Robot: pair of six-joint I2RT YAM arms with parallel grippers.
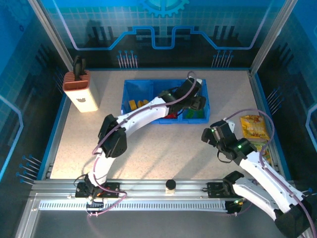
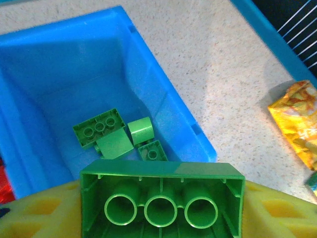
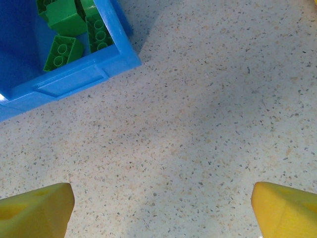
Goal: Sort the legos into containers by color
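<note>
Speckled table [image 1: 148, 148] carried the blue bin [image 1: 130, 89] at its far middle. My left gripper [image 2: 162, 213] hung over the right compartment, clamped on a green brick [image 2: 162, 198], since green legos [image 2: 116, 136] lay there. My right gripper [image 3: 158, 208] hovered over bare table nearby, jaws apart, empty.

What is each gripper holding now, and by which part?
The left gripper holds a green lego by its two short ends, above the green compartment. The right gripper is open and empty.
</note>
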